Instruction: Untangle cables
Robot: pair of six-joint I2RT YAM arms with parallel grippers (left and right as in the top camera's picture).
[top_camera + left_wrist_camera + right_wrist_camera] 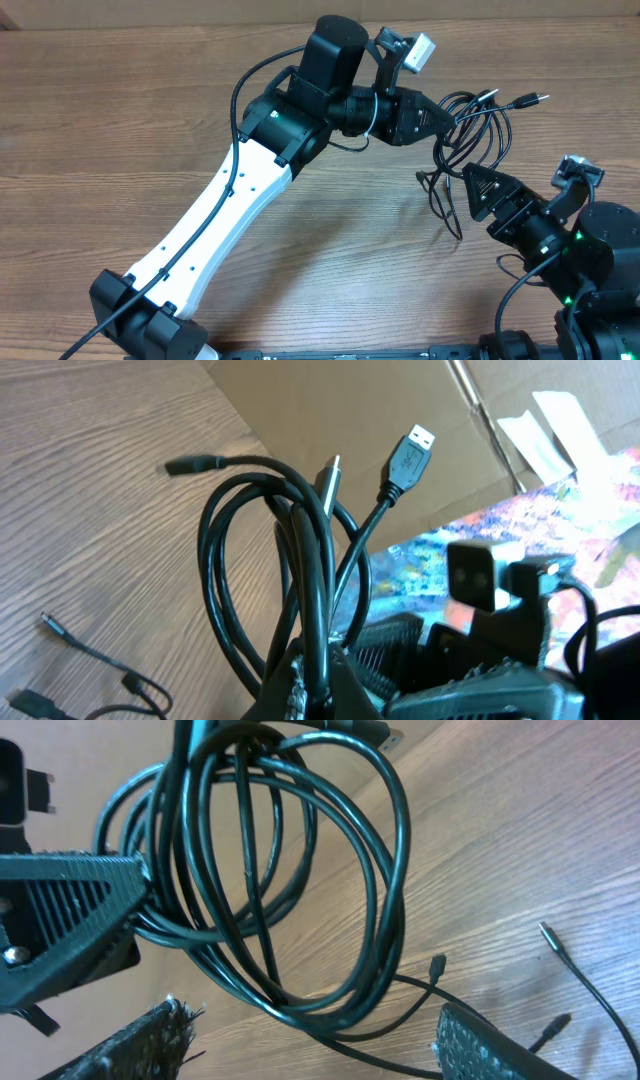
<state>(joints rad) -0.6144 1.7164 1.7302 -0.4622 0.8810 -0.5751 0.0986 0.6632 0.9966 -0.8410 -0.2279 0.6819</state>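
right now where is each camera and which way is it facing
overhead: above the table, looking down; both arms show, left gripper pinching the cables, right gripper open.
left wrist: on the left arm, looking along its fingers at the cables.
right wrist: on the right arm, looking past its open fingers at the cables.
shared: both wrist views show the same cables; the right one also shows the left gripper.

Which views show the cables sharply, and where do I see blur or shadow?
Overhead: even light, soft shadows on the table, cables small but sharp. Left wrist: USB plug sharp, background soft. Right wrist: cable loops sharp, near fingers blurred.
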